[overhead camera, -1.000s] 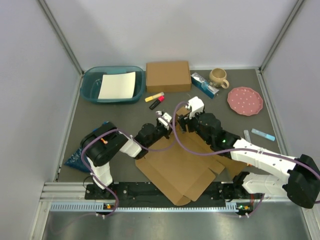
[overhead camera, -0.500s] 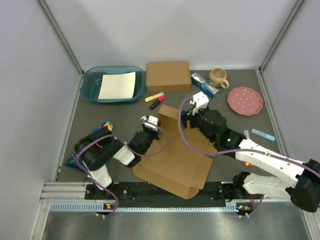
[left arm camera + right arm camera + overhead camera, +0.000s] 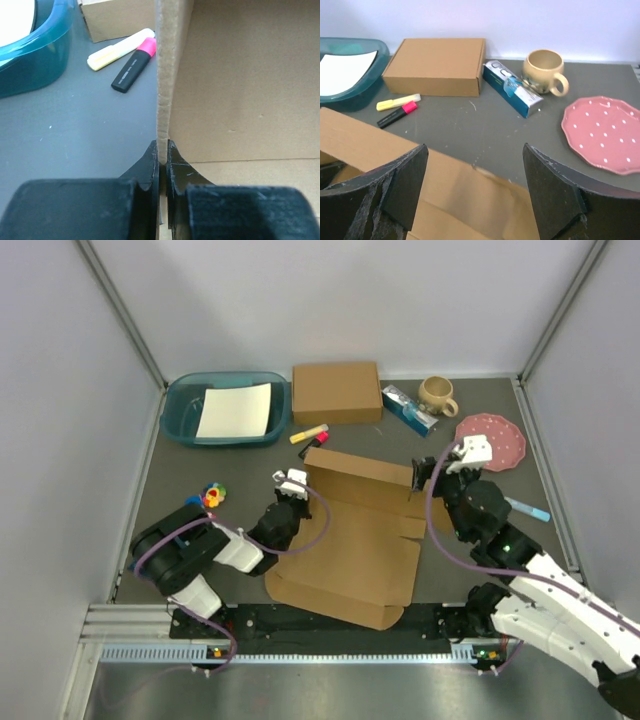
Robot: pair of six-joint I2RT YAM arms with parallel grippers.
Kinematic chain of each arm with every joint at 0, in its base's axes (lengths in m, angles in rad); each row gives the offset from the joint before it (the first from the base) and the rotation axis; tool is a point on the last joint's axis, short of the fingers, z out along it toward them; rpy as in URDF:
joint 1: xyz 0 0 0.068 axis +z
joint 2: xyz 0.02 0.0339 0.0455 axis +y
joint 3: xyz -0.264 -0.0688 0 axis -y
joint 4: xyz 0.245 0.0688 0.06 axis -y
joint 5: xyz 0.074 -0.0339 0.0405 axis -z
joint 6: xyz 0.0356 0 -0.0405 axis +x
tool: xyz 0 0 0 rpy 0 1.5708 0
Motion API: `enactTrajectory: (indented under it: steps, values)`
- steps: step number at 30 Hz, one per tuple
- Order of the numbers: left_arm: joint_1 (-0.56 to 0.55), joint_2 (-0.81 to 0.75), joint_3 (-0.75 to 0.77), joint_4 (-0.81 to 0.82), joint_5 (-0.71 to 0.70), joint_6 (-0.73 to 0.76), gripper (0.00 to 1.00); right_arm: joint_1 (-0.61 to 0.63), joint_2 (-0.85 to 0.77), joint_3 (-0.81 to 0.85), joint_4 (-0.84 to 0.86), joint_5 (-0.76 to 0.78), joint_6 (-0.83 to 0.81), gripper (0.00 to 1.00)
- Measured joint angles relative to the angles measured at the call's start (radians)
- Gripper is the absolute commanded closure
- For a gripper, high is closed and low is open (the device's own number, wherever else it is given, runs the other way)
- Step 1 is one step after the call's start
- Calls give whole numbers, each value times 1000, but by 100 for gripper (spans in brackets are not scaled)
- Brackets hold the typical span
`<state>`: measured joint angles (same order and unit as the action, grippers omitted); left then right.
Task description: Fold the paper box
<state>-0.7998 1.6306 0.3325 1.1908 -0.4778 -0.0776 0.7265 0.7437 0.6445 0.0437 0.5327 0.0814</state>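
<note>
Left fingers [image 3: 156,156] pinched the upright rear flap of the paper box [image 3: 350,545] at its 10 o'clock corner. Right fingers [image 3: 421,476] stood wide apart, empty, near its 2 o'clock corner.

The paper box [image 3: 350,555], a plain brown die-cut cardboard sheet, lay mostly flat at lower centre of the frame, its far panel standing upright.

Pale walls [image 3: 340,300], dark grey table [image 3: 250,465], even light
</note>
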Motion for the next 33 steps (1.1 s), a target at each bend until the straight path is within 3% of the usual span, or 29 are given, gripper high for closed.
enactTrajectory:
  steps: [6, 15, 22, 33]
  values:
    - [-2, -97, 11, -184, -74, -73, 100, -10, -129, -90, -100, 67, 71, 29]
    - [-2, -152, 112, -458, -127, -152, 100, -10, -25, -87, -192, 112, 140, 31]
    - [-2, -156, 179, -593, -127, -161, 100, -10, 134, -5, -155, 118, 35, 32]
    - [-2, -162, 185, -614, -125, -160, 100, -10, 327, 79, -57, 129, -167, 42]
